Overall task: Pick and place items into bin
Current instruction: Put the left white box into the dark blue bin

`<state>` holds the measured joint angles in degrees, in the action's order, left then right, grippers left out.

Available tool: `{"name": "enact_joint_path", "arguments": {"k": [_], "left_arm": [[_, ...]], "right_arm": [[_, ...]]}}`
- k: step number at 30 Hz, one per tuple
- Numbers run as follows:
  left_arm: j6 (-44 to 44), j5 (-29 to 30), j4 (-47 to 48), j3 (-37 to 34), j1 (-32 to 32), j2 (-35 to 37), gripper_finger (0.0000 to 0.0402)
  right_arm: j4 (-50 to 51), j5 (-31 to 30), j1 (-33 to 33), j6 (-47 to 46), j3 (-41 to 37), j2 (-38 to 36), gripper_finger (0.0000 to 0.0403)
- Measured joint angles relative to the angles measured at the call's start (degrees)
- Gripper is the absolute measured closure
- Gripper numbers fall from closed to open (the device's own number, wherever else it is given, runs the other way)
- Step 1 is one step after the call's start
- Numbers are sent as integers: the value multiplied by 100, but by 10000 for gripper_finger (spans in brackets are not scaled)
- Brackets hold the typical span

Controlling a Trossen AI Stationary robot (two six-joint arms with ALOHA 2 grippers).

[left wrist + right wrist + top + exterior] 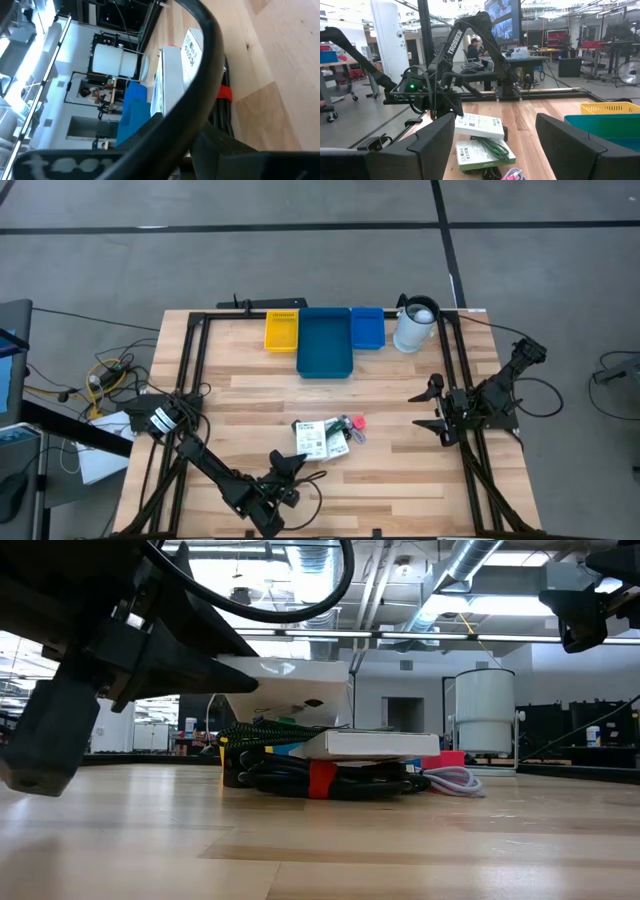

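The items lie in a small pile [325, 438] at the table's middle front: white printed packets, a bundled green cable [492, 146], a pink round piece [358, 421] and a black-and-red cable [320, 780]. My left gripper [296, 463] reaches in from the near left and is shut on the upper white packet [480, 126]. A second packet [482, 154] lies under it. My right gripper [432, 406] waits open at the right, apart from the pile. The bins stand at the far edge: yellow [281, 330], large blue [324, 342], small blue [367, 327]. My left gripper pinches the upper white packet between its two fingers at the near-left end [462, 120]. The fingers come nearly level from the table's near left. The packet is tilted, its held end [250, 675] raised. Its far end [335, 720] reaches over the pile; whether it rests there I cannot tell.
A white jug [414, 325] stands right of the small blue bin. Black frame rails [195, 370] run along both sides of the table. Bare wood lies between the pile and the bins.
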<state>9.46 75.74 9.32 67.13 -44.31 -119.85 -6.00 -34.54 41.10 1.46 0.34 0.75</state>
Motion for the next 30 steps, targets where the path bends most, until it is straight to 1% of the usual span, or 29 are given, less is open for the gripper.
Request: {"name": "enact_joint_path", "arguments": {"k": [5, 15, 18, 22, 25, 27, 30], "left_arm": [[-5, 53, -33, 0, -2, 0, 334], [76, 707, -201, 0, -2, 27, 334], [83, 948, -110, 0, -2, 110, 334], [82, 1167, 162, 0, -1, 391, 334], [21, 1183, 561, 0, 43, 733, 334], [-55, 1135, 904, 0, 94, 1016, 334], [-257, 916, 1440, 0, 221, 1478, 334]], "right_arm": [[0, 0, 0, 0, 0, 0, 127], [0, 0, 0, 2, 0, 0, 127], [0, 0, 0, 0, 0, 0, 127], [0, 2, 0, 2, 0, 0, 127], [0, 1, 0, 1, 0, 1, 127], [0, 0, 0, 1, 0, 1, 127], [0, 2, 0, 1, 0, 1, 127]]}}
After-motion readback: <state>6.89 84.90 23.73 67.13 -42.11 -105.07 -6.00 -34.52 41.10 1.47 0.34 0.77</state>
